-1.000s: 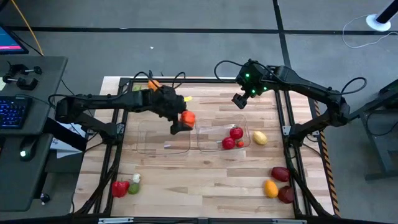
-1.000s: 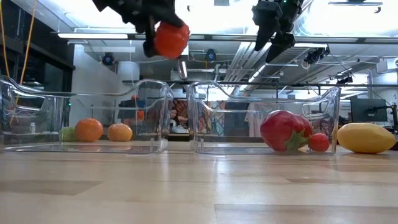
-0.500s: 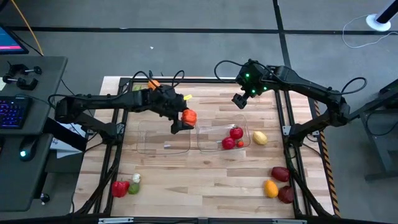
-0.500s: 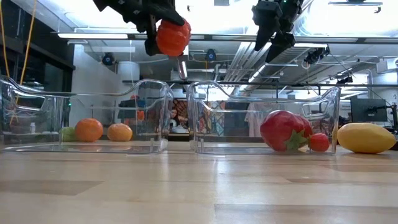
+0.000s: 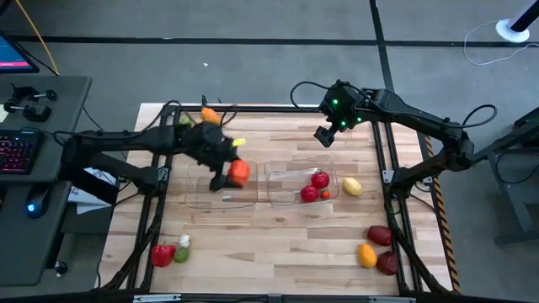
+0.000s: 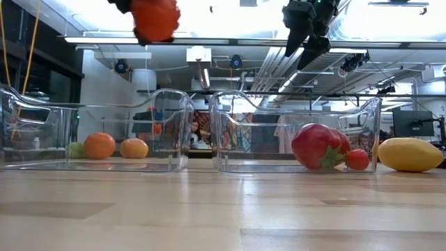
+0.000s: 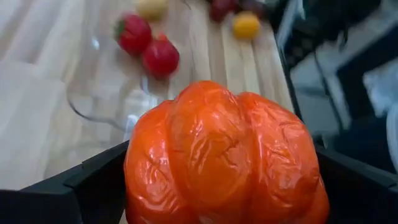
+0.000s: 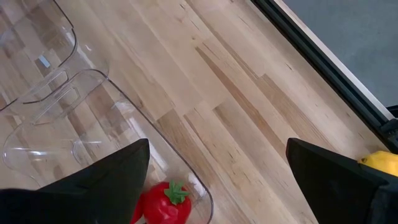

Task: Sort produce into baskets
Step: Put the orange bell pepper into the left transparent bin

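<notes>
Orange pepper (image 5: 239,172) sits gripped in the left claw (image 5: 226,175), hovering above the left basket (image 5: 200,200). Best lower it before releasing. Right claw (image 5: 323,135) waits open above the counter (image 5: 278,244).

The pale wooden plank bench (image 5: 278,227) stands on a grey carpeted floor (image 5: 253,50) crossed by a dark seam line. To the left sits a grey side desk (image 5: 42,202) carrying a backlit keyboard (image 5: 15,151). At the far right, a white round stand base (image 5: 512,29) rests on the floor. Beyond the bench, long ceiling light strips (image 6: 244,42) glow above exposed pipes.
</notes>
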Motion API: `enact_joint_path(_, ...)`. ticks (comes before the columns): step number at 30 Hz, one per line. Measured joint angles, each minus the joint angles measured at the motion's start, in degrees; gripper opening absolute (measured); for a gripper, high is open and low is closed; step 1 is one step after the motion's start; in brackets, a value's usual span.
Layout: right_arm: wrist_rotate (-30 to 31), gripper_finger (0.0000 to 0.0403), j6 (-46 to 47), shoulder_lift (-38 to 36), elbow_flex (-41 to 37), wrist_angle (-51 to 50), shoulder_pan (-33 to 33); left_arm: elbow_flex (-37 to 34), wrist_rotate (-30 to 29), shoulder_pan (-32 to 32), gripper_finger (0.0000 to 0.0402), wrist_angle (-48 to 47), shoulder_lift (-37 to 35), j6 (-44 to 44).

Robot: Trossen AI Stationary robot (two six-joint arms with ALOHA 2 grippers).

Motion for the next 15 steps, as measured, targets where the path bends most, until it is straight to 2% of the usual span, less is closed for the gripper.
enact_joint_path(4, 0.00, 0.0369, -0.01, 0.00, 0.00, 0.00, 0.00, -5.80, -5.41, -2.91, 0.0400, -8.27, -1.37, -1.74)
enact_joint_path(7, 0.00, 0.0369, 0.00, 0.00, 0.00, 0.00, 0.00, -10.10, -5.75, -3.89, 0.0400, -14.29, -1.57, -6.68)
enact_joint_path(10, 0.00, 0.0369, 0.00, 0.00, 0.00, 0.02, 0.00, -13.46, -6.08, -4.43, 0.0400, -13.32, -1.50, -11.55)
enact_joint_path(15, 0.00, 0.0369, -0.02, 0.00, 0.00, 0.02, 0.00, -17.13, -6.52, -4.04, 0.0400, -4.22, -0.41, -13.83)
